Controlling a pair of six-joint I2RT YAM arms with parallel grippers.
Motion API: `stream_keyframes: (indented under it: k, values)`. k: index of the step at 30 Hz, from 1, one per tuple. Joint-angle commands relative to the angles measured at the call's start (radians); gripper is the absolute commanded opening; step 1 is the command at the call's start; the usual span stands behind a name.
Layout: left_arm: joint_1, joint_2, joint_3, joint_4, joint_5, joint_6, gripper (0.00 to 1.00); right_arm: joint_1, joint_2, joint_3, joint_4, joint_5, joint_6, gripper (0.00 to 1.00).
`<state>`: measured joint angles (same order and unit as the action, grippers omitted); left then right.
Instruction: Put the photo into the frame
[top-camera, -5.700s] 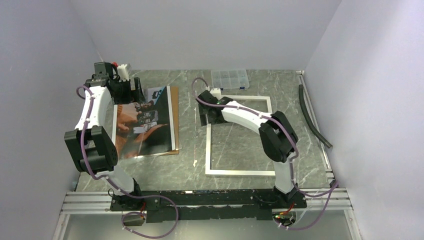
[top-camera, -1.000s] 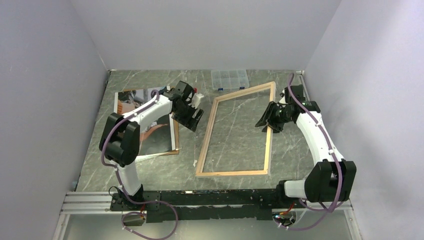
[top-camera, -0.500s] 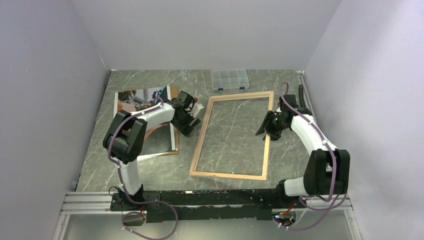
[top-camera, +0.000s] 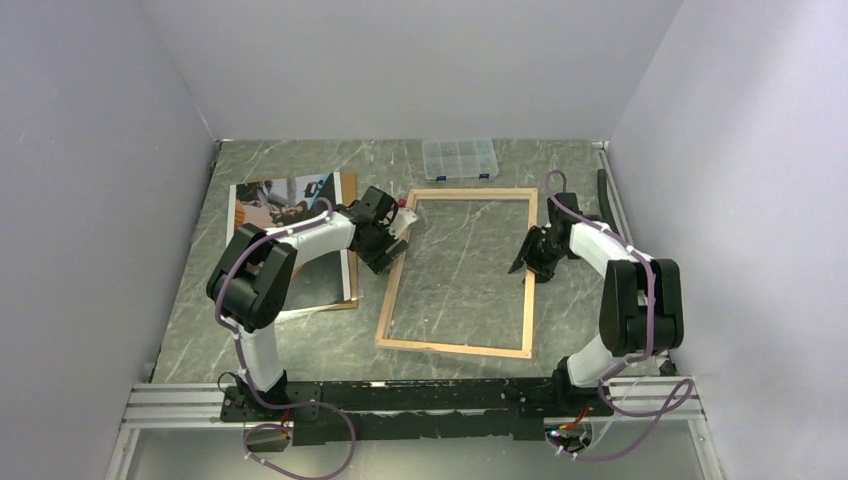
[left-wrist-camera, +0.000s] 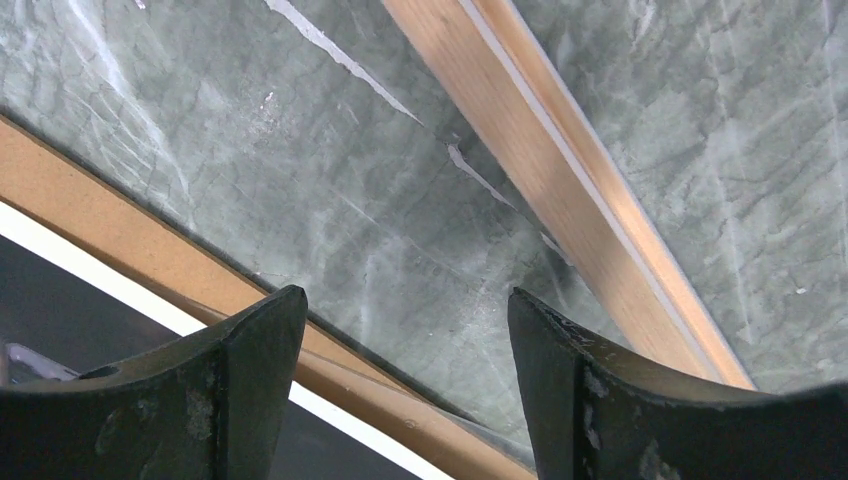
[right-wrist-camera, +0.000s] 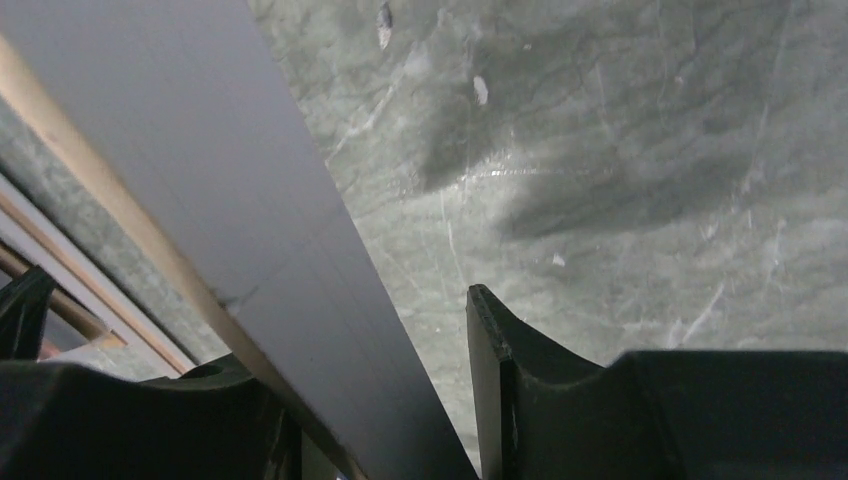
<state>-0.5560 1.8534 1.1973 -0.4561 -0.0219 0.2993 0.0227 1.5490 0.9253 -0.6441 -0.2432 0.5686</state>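
Note:
The frame (top-camera: 392, 300) lies wood side up in the middle of the table, its clear pane showing the marble. My right gripper (top-camera: 528, 258) is shut on the frame's right rail (right-wrist-camera: 250, 200). That rail runs slantwise between the fingers (right-wrist-camera: 500, 380), lifted a little off the table. The photo (top-camera: 290, 195) lies at the left on the brown backing board (top-camera: 352, 285), partly under my left arm. My left gripper (top-camera: 392, 238) hangs open between the board's edge and the frame's left rail (left-wrist-camera: 560, 180). Bare table and the board's edge show between its fingers (left-wrist-camera: 250, 350).
A clear plastic compartment box (top-camera: 459, 158) stands at the back, just beyond the frame's top rail. A black hose (top-camera: 605, 195) lies along the right wall. The photo's white margin (left-wrist-camera: 100, 270) and the board's edge (left-wrist-camera: 120, 235) lie close beside my left fingers.
The frame has come down from a tilt to nearly flat and slid toward the left. My right gripper went with it. My left gripper stayed low by the frame's left rail.

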Motion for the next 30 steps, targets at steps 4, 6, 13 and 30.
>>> stream_keyframes:
  k: [4,6,13,30]
  values:
    - [-0.007,-0.014,-0.035,-0.012,-0.018,0.021,0.79,0.003,0.109,0.064,0.091,0.027,0.057,0.46]
    - [-0.007,-0.022,-0.039,-0.019,-0.011,0.020,0.79,0.002,0.134,0.087,0.103,0.035,0.059,0.46]
    - [-0.007,-0.042,-0.060,-0.033,0.006,0.028,0.79,0.004,0.256,0.199,0.099,0.041,0.032,0.54]
    - [-0.029,-0.024,-0.045,-0.075,0.088,-0.033,0.80,0.005,0.401,0.314,0.071,0.034,0.013,0.81]
